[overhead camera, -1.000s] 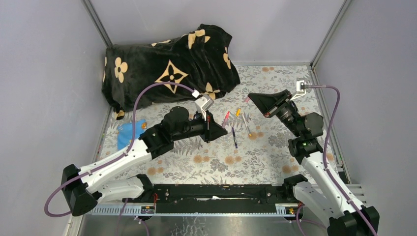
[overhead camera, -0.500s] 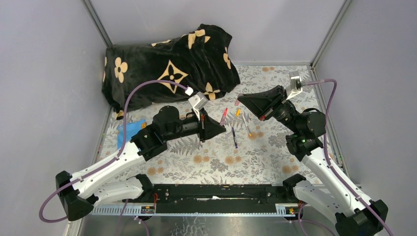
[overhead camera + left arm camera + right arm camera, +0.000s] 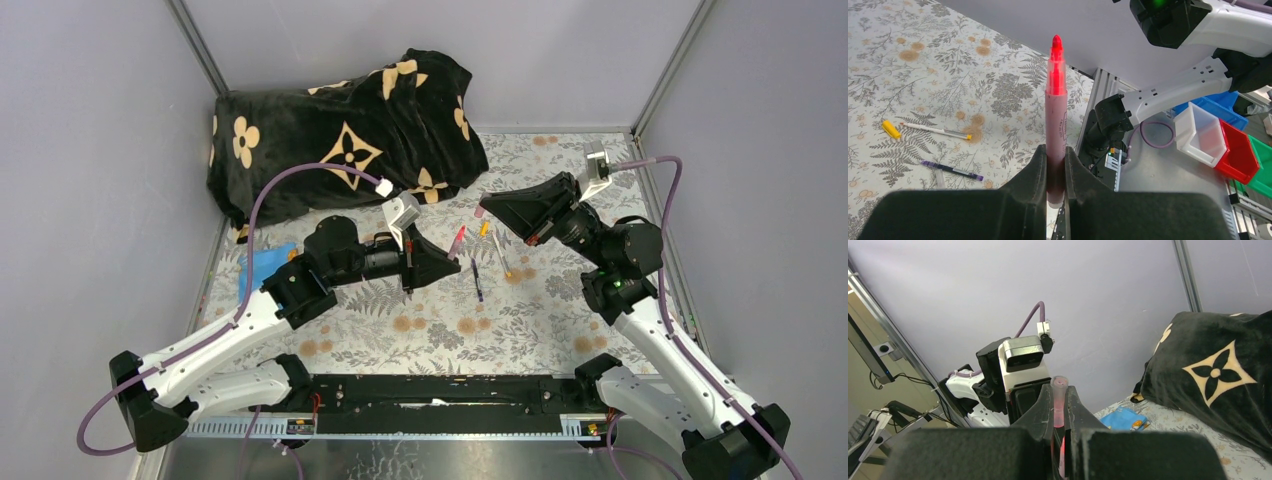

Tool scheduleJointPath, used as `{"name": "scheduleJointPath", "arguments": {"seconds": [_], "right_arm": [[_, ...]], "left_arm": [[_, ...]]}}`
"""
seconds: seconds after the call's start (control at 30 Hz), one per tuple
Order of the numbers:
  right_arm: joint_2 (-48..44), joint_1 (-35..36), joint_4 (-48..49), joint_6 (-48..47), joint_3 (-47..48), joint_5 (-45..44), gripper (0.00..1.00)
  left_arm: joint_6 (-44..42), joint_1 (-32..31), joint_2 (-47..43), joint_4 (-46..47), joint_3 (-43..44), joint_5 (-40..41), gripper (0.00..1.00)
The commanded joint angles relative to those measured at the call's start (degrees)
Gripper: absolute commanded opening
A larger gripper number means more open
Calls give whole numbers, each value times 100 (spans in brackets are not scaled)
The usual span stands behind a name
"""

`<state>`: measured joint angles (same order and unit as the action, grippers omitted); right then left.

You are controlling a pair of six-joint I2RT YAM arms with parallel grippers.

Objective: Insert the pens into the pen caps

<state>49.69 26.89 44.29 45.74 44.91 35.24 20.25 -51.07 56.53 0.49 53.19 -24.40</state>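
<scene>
Red pen (image 3: 1055, 100): pinched by its tail in left gripper (image 3: 1055, 152), airborne just in front of the black blanket (image 3: 345, 140). Right gripper (image 3: 1059, 390) clamps pink cap (image 3: 1059, 407) facing it. Risk: off-axis tip catches the cap rim and the pen slips in the grip.

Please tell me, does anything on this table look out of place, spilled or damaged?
Nothing looks spilled or damaged. The one odd thing is the black blanket, heaped and rumpled in the far left corner of the table. The white pen and dark blue pen lie loose, at different angles.
</scene>
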Motion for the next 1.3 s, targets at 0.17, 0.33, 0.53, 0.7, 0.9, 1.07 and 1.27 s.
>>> {"name": "scheduleJointPath", "arguments": {"seconds": [0.17, 0.33, 0.53, 0.7, 0.9, 1.07, 1.27], "right_arm": [[111, 52, 704, 399, -33, 133, 0], [78, 53, 576, 317, -45, 158, 0], [75, 53, 608, 310, -171, 177, 0], [76, 58, 686, 357, -217, 199, 0], [59, 53, 686, 366, -219, 246, 0], [58, 53, 686, 368, -209, 287, 0], [84, 52, 697, 398, -214, 345, 0]], "left_arm": [[-294, -28, 50, 219, 287, -310, 0], [-276, -32, 108, 223, 345, -349, 0], [-267, -35, 167, 232, 396, -413, 0], [-258, -34, 201, 237, 420, -426, 0], [-245, -28, 223, 233, 429, -401, 0], [-232, -32, 259, 265, 434, -407, 0], [-206, -29, 288, 336, 438, -448, 0]]}}
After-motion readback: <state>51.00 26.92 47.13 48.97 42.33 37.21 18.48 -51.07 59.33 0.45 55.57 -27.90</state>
